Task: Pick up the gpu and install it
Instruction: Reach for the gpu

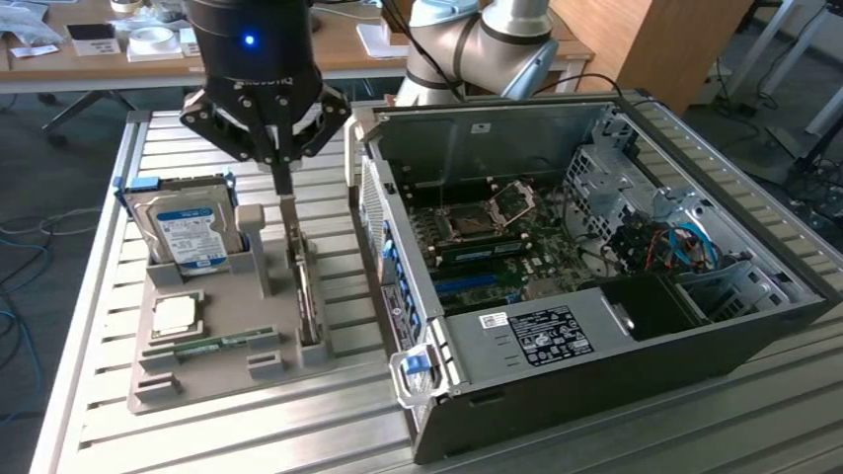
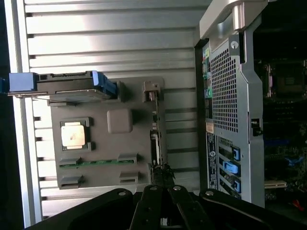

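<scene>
The fingers (image 1: 279, 158) are drawn narrow, almost touching, and as far as we can judge they hold nothing. They hang over the gpu (image 1: 306, 291), which stands on edge in a slot of the grey holder tray (image 1: 217, 380) on the bench (image 1: 737, 434), between the hard drive (image 1: 185, 227) and the open computer case (image 1: 554, 336). Its long axis runs alongside the case wall, with the pale bracket (image 1: 287, 215) at the hard-drive end. We judge the card light, stiff and fragile. It is best pinched across its thin upper edge, clear of the components and the contacts.
</scene>
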Controlling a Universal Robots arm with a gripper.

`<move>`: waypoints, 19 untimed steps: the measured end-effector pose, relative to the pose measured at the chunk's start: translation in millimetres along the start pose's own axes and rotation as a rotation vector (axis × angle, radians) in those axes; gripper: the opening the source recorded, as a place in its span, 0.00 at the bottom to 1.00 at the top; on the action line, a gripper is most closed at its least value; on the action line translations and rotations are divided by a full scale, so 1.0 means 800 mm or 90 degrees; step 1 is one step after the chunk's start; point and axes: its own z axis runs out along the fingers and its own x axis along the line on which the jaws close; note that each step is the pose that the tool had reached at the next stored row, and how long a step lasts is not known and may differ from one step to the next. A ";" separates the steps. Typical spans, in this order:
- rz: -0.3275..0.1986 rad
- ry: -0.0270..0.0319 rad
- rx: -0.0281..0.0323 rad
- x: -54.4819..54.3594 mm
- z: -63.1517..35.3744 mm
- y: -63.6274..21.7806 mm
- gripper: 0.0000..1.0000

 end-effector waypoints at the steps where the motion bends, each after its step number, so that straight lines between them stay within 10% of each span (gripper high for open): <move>1: 0.000 0.0000 0.0001 0.000 0.000 -0.003 0.11; 19: 0.000 0.0001 0.0003 0.000 0.011 -0.020 0.11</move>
